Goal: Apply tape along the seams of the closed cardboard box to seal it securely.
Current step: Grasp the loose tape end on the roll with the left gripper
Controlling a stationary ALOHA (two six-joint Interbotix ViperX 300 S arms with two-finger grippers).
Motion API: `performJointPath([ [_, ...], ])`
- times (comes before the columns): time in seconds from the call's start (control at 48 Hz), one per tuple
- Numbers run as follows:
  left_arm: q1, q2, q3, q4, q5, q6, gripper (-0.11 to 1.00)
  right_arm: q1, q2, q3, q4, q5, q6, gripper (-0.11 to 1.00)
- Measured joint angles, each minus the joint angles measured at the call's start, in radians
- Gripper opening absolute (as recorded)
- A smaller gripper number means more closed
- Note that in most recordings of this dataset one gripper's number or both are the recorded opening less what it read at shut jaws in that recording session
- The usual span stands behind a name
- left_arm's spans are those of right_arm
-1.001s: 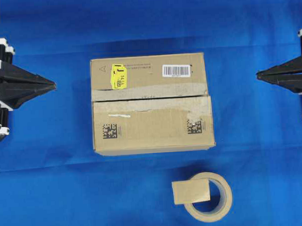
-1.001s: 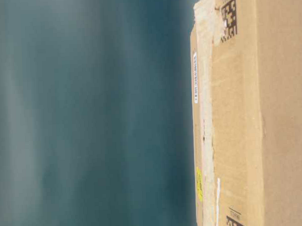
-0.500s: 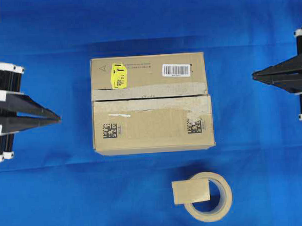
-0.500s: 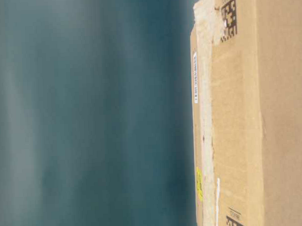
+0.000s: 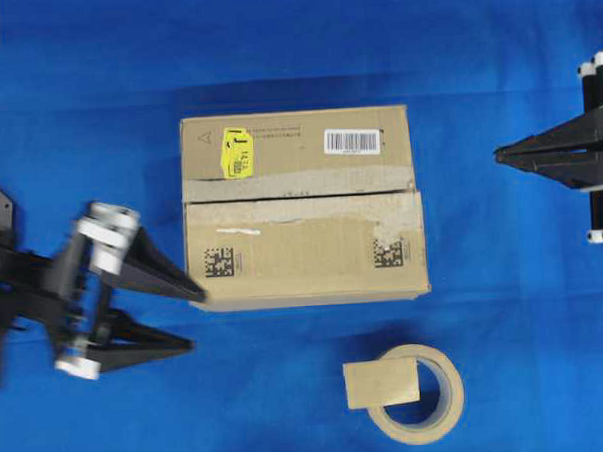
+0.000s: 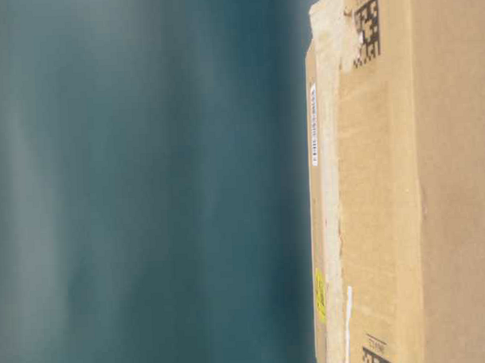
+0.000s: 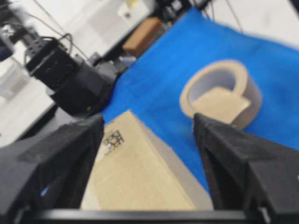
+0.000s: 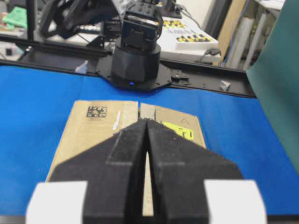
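Brown cardboard box [image 5: 303, 208] sits mid desk [image 5: 494, 57], blue cloth; seams [image 5: 300, 196] run across its top w/ pale old tape. Tan tape [image 5: 380, 384] lies on the roll [image 5: 419, 393], near box's front side. Left gripper [image 5: 193, 316] fingers wide, upper tip at box corner; right gripper [image 5: 499, 157] fingers closed, empty, well apart from box.

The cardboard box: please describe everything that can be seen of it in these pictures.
The cardboard box is a brown corrugated carton, closed, lying flat on the blue cloth. Its top carries a yellow sticker, a white barcode label and two black square codes. The seams run as a thin dark line between the two flaps, edged by pale, torn old tape. One finger of the open left end effector reaches its near left corner; contact cannot be told.
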Motion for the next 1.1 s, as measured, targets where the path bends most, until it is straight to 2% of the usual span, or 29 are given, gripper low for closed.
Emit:
performJointPath([
  [0.208,-0.005,0.252,-0.141,-0.005,0.006,0.218,0.7,0.0,0.0,0.0,-0.002,-0.002,0.002,0.02],
  [0.354,-0.018,0.391,-0.249,-0.008,0.067,0.322,0.69,0.0,0.0,0.0,0.0,0.0,0.002,0.02],
  [0.521,-0.028,0.522,-0.347,-0.009,0.127,0.376,0.69,0.0,0.0,0.0,-0.002,0.0,-0.002,0.02],
  [0.792,-0.026,0.684,-0.456,-0.009,0.12,0.457,0.69,0.0,0.0,0.0,-0.011,0.012,-0.017,0.02],
  [1.105,-0.018,0.75,-0.528,-0.011,0.118,0.469,0.69,0.0,0.002,0.0,-0.017,0.044,-0.017,0.02],
])
